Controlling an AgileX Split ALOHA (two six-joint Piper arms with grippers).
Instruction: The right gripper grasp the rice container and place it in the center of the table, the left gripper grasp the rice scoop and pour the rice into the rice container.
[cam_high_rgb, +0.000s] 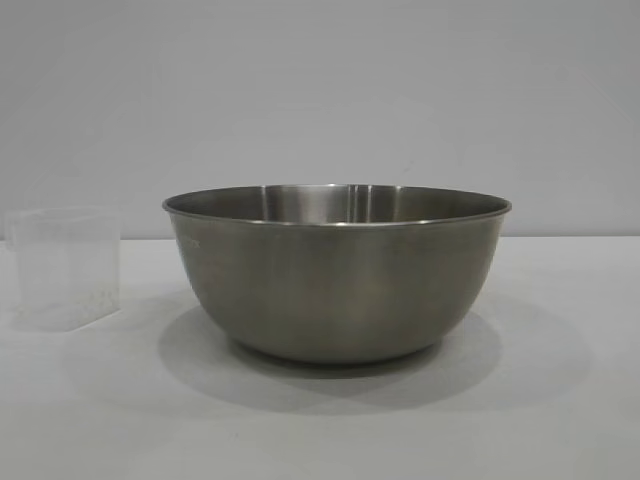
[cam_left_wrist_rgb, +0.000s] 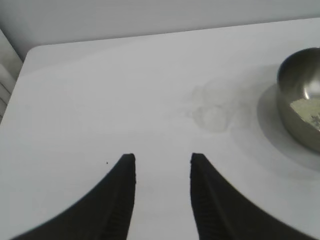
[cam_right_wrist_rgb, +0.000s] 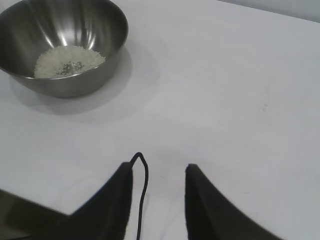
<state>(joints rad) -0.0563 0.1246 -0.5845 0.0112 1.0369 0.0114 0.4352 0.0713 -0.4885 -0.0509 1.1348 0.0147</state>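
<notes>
While rice scoop (cam_left_wrist_rgb: 212, 112) stands faintly ahead, apart, left gripper (cam_left_wrist_rgb: 162, 162) fingers (cam_left_wrist_rgb: 122, 195) parted, empty.

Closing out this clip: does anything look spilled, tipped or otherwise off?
Nothing stands out. The rice lies in a heap inside the rice container, with no grains visible on the table. The rice scoop stands upright beside the container, with only a few grains left inside. Both grippers are clear of them, holding nothing.

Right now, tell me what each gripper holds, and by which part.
Nothing is held. The left gripper and right gripper both stand open over bare table, clear of the rice scoop and rice container.
</notes>
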